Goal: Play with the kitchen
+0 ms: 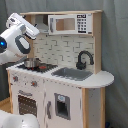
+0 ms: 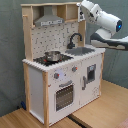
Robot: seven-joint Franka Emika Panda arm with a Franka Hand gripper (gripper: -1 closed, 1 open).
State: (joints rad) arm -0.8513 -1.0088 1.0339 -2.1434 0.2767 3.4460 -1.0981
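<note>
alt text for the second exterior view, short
A white and light wood toy kitchen stands on a wooden floor, with a metal pot on its stove, a black faucet over the grey sink and an oven door below. A white robot arm reaches toward its upper shelf.

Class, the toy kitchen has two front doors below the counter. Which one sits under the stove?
The oven door, the lower, wider one with a dark window, sits under the stove. The other door is narrower and sits under the sink.
</note>
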